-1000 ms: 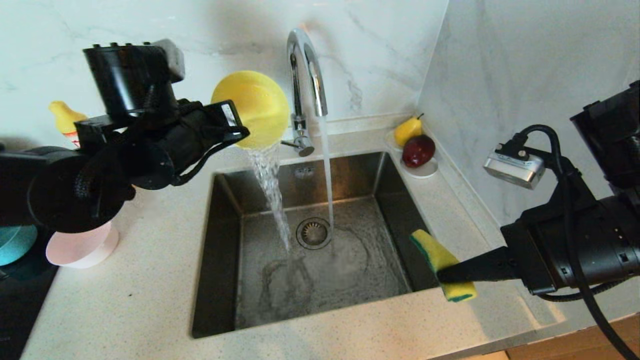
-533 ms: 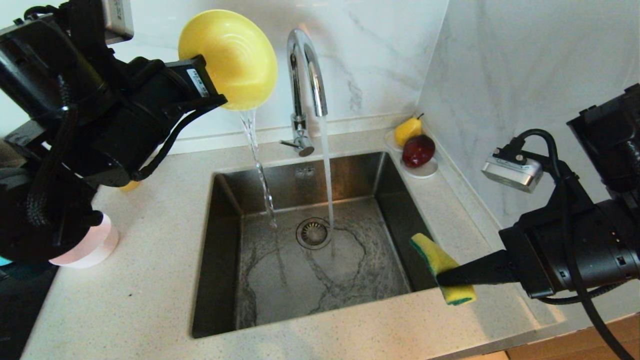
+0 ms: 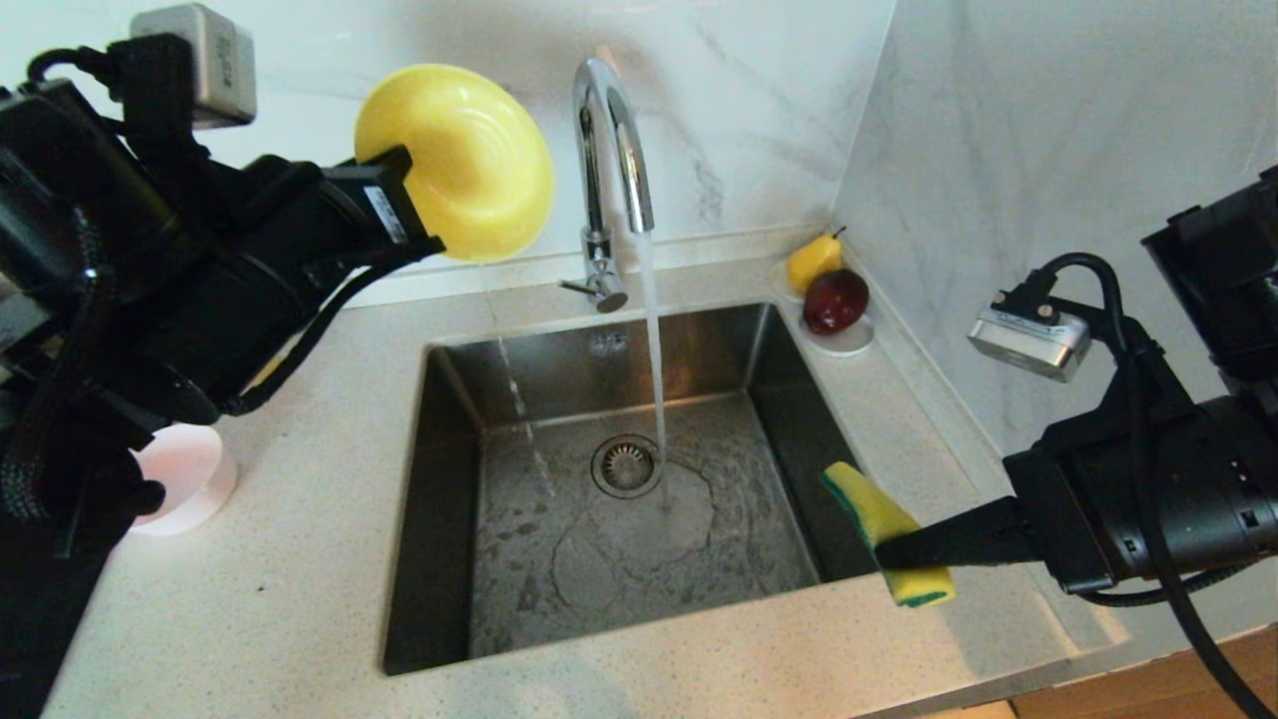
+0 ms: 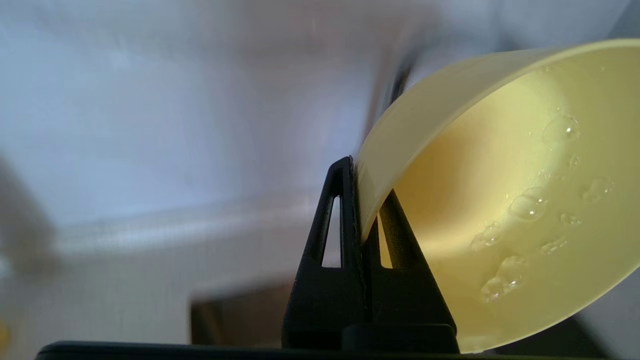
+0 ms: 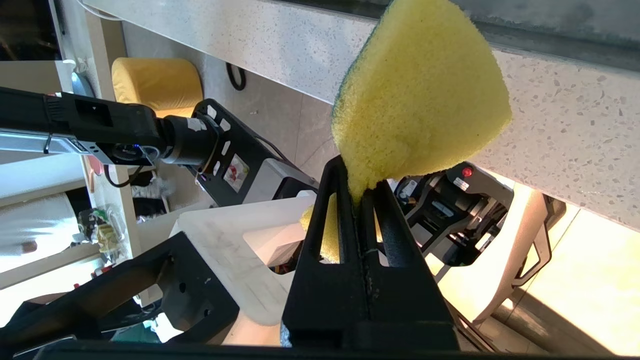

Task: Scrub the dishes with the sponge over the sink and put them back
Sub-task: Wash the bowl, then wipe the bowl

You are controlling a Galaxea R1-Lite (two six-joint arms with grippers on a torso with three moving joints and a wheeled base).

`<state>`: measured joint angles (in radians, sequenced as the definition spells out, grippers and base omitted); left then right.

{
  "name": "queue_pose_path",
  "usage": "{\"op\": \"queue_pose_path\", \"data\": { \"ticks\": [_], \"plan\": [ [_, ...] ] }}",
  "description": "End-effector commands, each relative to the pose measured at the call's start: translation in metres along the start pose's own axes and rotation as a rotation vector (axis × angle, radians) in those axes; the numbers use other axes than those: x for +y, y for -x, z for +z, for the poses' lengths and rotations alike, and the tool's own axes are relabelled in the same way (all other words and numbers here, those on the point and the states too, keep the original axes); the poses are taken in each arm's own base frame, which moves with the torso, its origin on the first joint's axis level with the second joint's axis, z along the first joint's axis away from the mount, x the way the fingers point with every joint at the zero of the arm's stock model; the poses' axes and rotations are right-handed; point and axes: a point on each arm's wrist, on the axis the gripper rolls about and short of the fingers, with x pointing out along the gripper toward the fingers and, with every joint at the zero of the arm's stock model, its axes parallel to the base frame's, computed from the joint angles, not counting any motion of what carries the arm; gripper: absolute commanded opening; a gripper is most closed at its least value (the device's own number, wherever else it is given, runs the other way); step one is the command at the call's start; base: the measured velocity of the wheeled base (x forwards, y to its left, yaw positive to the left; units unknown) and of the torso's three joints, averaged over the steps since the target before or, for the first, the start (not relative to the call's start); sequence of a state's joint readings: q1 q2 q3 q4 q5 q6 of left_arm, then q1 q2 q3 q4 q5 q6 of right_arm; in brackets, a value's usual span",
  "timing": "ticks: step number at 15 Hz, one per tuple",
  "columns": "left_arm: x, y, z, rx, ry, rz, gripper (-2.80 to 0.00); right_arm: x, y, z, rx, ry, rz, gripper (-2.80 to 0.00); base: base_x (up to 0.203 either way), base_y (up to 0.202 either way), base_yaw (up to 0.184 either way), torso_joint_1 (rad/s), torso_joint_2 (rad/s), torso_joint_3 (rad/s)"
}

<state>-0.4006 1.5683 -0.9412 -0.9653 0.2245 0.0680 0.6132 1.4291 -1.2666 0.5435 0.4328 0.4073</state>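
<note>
My left gripper (image 3: 391,172) is shut on the rim of the yellow bowl (image 3: 469,160), held high over the sink's back left corner, left of the tap (image 3: 609,150). The bowl is tipped on its side, with its inside facing the head view. Water beads cling inside the yellow bowl (image 4: 500,200), whose rim is pinched in the left gripper (image 4: 362,190). A few drops fall into the sink (image 3: 559,559). My right gripper (image 3: 884,554) is shut on the yellow-green sponge (image 3: 879,514) at the sink's front right rim. The wrist view shows the sponge (image 5: 420,95) squeezed in the right gripper (image 5: 357,185). The pink bowl (image 3: 185,469) stands on the counter, left.
The tap runs a steady stream (image 3: 654,369) down beside the drain (image 3: 626,464). A white saucer (image 3: 849,345) with a pear and a red fruit sits at the sink's back right corner. Marble walls close the back and right sides.
My left arm has lifted the yellow bowl higher and turned it. The water pouring from the bowl has thinned to drops. The right arm and the sponge have stayed still.
</note>
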Motion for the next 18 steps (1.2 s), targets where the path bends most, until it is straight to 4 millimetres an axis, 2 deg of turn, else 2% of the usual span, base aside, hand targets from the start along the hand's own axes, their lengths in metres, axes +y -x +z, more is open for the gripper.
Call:
{"op": "queue_pose_path", "data": {
  "ticks": [1,4,7,11,15,18],
  "plan": [
    [0.001,0.010,-0.021,0.192,0.034,-0.004,-2.80,0.004,0.003,0.001,-0.009,0.008,0.013,-2.80,0.000,0.000,0.000,0.000,0.00,0.000],
    [0.002,0.032,-0.035,0.517,0.157,-0.014,-2.80,0.013,0.012,0.002,-0.047,0.039,0.062,-2.80,0.000,0.000,0.000,0.000,0.00,0.000],
    [-0.003,0.055,-0.043,0.781,0.246,-0.129,-2.80,0.017,0.015,0.006,-0.063,0.060,0.124,-2.80,0.000,0.000,0.000,0.000,0.00,0.000],
    [-0.038,0.050,-0.071,0.837,0.150,-0.074,-2.80,0.025,0.013,0.017,-0.045,0.079,0.215,-2.80,0.000,0.000,0.000,0.000,0.00,0.000],
    [-0.072,0.045,-0.077,0.730,0.165,-0.132,-2.80,0.037,-0.008,0.015,0.031,0.106,0.255,-2.80,0.000,0.000,0.000,0.000,0.00,0.000],
    [-0.097,0.046,-0.087,0.696,0.138,-0.123,-2.80,0.035,-0.023,0.016,0.067,0.094,0.241,-2.80,0.000,0.000,0.000,0.000,0.00,0.000]
  ]
}}
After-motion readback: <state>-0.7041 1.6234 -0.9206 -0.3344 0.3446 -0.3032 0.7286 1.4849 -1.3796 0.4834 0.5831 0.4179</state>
